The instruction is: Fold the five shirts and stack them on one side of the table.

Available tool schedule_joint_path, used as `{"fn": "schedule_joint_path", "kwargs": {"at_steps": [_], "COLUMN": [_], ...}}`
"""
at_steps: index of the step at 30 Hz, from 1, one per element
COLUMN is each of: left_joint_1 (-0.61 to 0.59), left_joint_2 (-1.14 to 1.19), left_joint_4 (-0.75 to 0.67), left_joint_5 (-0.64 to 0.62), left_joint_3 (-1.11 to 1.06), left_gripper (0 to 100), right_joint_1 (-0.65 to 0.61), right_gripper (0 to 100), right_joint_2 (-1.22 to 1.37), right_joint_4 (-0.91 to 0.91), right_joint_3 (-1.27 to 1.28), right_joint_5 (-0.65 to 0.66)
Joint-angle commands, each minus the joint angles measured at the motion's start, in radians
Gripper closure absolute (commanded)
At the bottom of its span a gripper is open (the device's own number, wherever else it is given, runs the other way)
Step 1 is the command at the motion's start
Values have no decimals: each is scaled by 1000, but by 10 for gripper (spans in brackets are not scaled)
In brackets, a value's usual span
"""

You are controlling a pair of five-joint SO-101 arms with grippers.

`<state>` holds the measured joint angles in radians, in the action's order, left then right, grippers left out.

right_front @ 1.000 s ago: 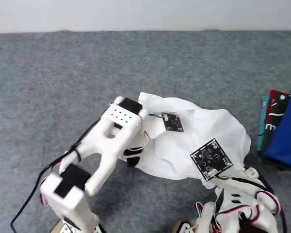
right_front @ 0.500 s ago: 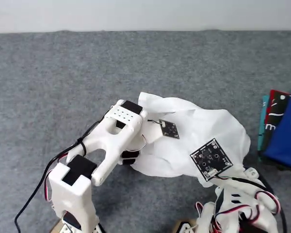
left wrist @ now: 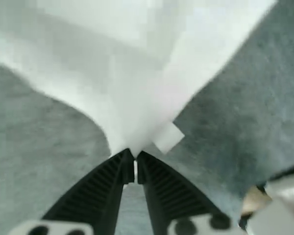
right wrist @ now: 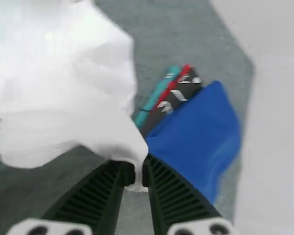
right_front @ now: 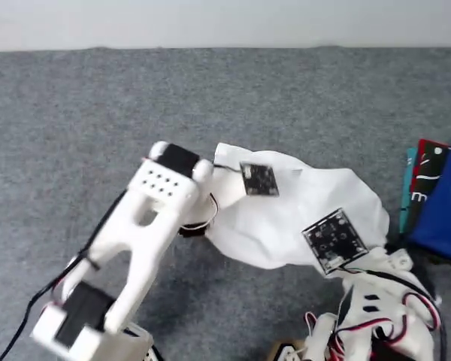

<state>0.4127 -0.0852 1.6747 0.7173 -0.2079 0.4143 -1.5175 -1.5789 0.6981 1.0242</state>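
Note:
A white shirt (right_front: pixel 301 210) hangs crumpled between my two arms over the grey table. My left gripper (left wrist: pixel 131 161) is shut on the white shirt (left wrist: pixel 132 73), pinching a corner near a small white tag (left wrist: pixel 167 137). My right gripper (right wrist: pixel 134 178) is shut on another edge of the white shirt (right wrist: pixel 59 93). In the high view the left arm (right_front: pixel 146 218) holds the shirt's left side and the right arm (right_front: pixel 338 241) its lower right side. A stack of folded shirts (right_front: pixel 436 199), blue on top, lies at the table's right edge.
The folded stack (right wrist: pixel 196 122) shows blue, black, red and teal layers just beyond the right gripper. Grey carpet-like table surface (right_front: pixel 98 113) stretches open to the left and back. A white wall (right_front: pixel 225 22) runs along the far edge.
The left arm has swung up and left, lifting its pinched corner of the white shirt. The right arm shifted slightly right, and the shirt is pulled wider between them.

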Motion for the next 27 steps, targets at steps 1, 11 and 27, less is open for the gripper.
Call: {"fn": "schedule_joint_path", "kwargs": {"at_steps": [1, 11, 27], "left_joint_1": [-5, -43, -235], "left_joint_2": [-153, -319, -348], "left_joint_4": [12, 8, 14], "left_joint_5": [-87, -273, -299], "left_joint_3": [94, 398, 699], "left_gripper": [985, 983, 983], "right_joint_1": [50, 50, -73], "right_gripper": [989, 989, 989], "right_joint_2": [-13, -1, 607], "right_joint_4": [122, 452, 317], "right_joint_3": [-18, -92, -692], "right_joint_5": [-3, -3, -141]}}
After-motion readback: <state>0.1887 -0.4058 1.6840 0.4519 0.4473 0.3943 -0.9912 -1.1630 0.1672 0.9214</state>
